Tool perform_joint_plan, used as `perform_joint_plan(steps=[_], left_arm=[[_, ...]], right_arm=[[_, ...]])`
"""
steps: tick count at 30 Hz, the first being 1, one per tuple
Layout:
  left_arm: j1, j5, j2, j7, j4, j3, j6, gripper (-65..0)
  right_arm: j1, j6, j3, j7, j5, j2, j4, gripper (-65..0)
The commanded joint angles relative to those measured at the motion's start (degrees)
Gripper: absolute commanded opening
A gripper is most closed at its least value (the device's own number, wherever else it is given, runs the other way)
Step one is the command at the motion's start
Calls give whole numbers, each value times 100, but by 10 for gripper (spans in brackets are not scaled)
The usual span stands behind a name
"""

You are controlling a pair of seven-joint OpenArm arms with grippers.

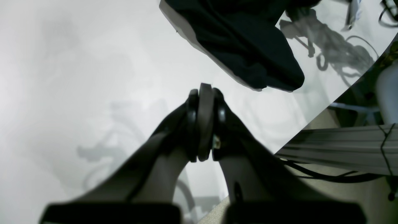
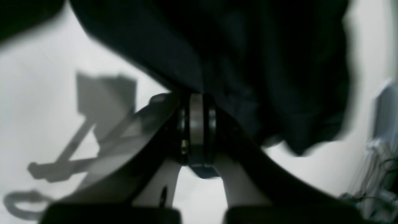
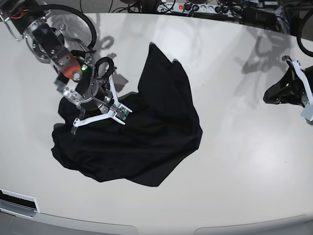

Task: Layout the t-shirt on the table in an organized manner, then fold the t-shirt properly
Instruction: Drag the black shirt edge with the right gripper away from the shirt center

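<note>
The black t-shirt point(image 3: 146, 132) is lying crumpled and unfolded on the white tabletop point(image 3: 234, 161), left of centre in the base view, with one section trailing toward the far edge and folds bunching along its near side. The right end effector point(image 2: 196, 93) is sitting low over the left portion of the garment in the base view; in its wrist view its fingers are standing pressed together at the edge of the dark cloth, closed, though whether fabric is actually pinched between them cannot be told from the blurred picture. The left end effector point(image 1: 205, 90) is hovering well apart from the garment, near the right edge of the tabletop in the base view, its fingers closed together and holding nothing. In the left wrist view a corner of the t-shirt is lying beyond the closed fingertips. A power strip point(image 3: 188, 7) and cables are lying beyond the far edge.
</note>
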Motion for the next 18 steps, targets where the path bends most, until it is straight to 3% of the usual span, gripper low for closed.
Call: perform_joint_plan(steps=[1,6,10,18], left_arm=[[-28,-98,-109,-103,68,-59,-46,-650],[-17,-98,-111,-2,68,-61,-46,-650],[-15,-133,-109,-4,68,-59,-46,-650],[-15,-168,-109,17,68,-59,-48,-650]], right_arm=[[48,-35,105,-17,31,186,426,-650],[-297,374,695,-66,807,813,1580,-650],[-511,673,1652,7,1716,990,2006,-650],[-581,2090,3904,11,4041,994,1915,-650]])
